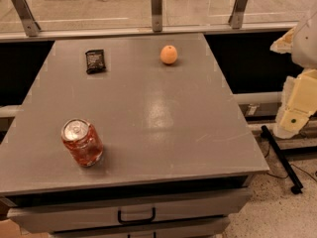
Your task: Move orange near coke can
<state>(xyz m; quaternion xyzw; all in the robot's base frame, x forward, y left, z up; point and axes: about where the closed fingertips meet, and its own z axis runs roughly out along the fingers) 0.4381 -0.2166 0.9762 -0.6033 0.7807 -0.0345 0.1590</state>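
- The orange (169,54), round and smooth-skinned, sits far back on the flat, matte grey tabletop (163,118).
- The coke can (82,142), a shiny red cylinder with a silver top, stands front left, well apart from the orange.
- A small flat black packet (95,61) lies far left.
- The cream, blocky claw (296,105) hangs beyond the tabletop's right edge; I cannot tell whether it is open or closed.

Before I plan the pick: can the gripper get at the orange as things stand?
Probably yes: the gripper hangs beside the table, and nothing stands between it and the orange.
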